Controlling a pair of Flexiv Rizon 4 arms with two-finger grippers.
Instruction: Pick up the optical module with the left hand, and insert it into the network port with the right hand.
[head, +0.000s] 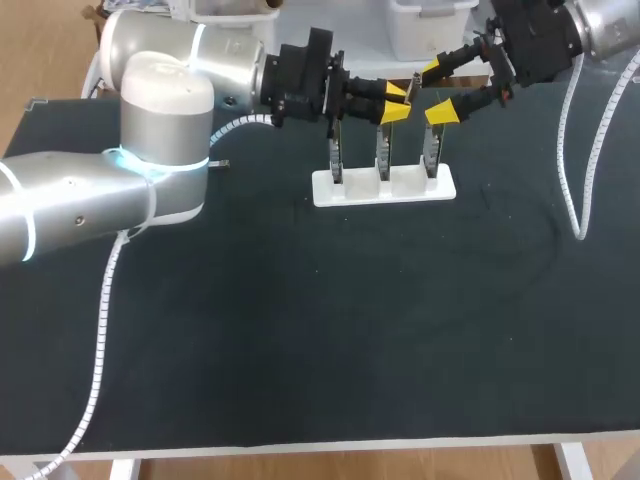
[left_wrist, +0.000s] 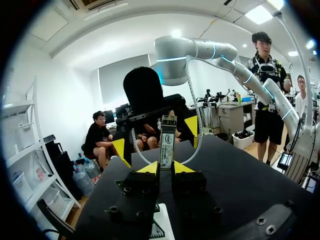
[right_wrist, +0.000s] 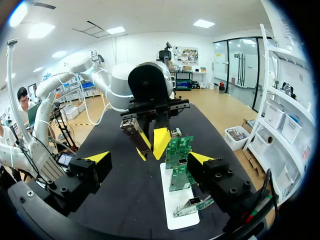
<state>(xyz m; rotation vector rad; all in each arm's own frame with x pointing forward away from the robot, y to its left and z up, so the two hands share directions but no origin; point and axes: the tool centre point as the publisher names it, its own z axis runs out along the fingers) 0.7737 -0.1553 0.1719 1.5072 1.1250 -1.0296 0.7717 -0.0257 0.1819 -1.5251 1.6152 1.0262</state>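
Left wrist view: slim rectangular optical module (left_wrist: 167, 142) pinched between yellow-tipped fingers (left_wrist: 150, 168).

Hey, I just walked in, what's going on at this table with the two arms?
The left arm has its jaws shut on the optical module, holding it out above the table. The right arm faces it from close by with its jaws open, not touching the module. Below them, three circuit boards stand upright in a white holder on the dark table. The module is not yet in any port.
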